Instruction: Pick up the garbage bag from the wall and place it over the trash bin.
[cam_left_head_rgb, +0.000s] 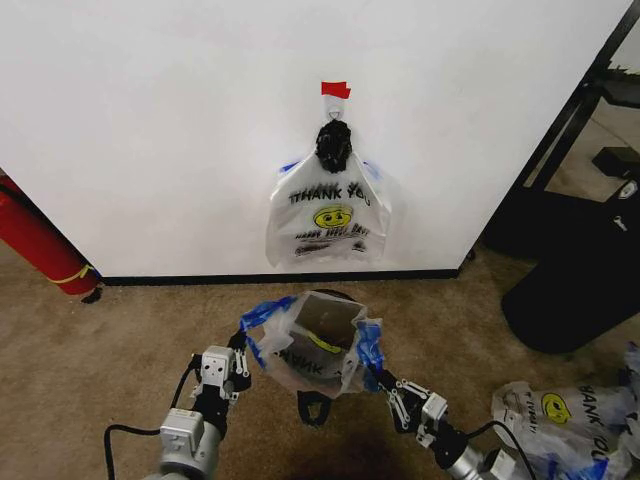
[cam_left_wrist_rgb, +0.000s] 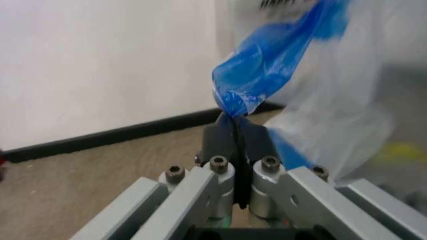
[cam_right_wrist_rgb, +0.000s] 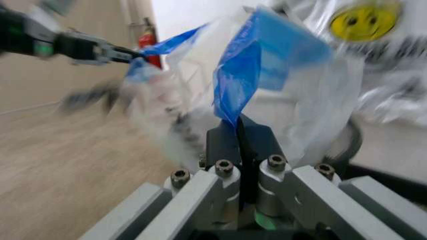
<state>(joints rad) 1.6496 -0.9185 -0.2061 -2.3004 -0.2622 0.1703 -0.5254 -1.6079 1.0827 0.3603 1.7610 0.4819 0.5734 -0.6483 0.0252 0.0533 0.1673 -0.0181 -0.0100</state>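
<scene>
The garbage bag (cam_left_head_rgb: 312, 352), translucent white with blue handle strips, hangs stretched open between my two grippers just in front of the wall (cam_left_head_rgb: 150, 130). My left gripper (cam_left_head_rgb: 246, 352) is shut on one blue handle (cam_left_wrist_rgb: 267, 65), with the fingertips (cam_left_wrist_rgb: 227, 131) pinched together. The other blue handle (cam_right_wrist_rgb: 239, 80) is clamped in my right gripper (cam_left_head_rgb: 386, 382), which is also shut. The bag's open mouth is held above the trash bin (cam_left_head_rgb: 338, 295), whose dark rim and inside show through it. The far left gripper (cam_right_wrist_rgb: 113, 50) also appears in the right wrist view.
A like-printed smiley bag (cam_left_head_rgb: 328, 215) hangs on the wall under a red tape piece (cam_left_head_rgb: 336, 89). Another lies on the carpet at right (cam_left_head_rgb: 565, 415). A red cylinder (cam_left_head_rgb: 40, 245) leans at left. Black furniture (cam_left_head_rgb: 580, 270) stands at right.
</scene>
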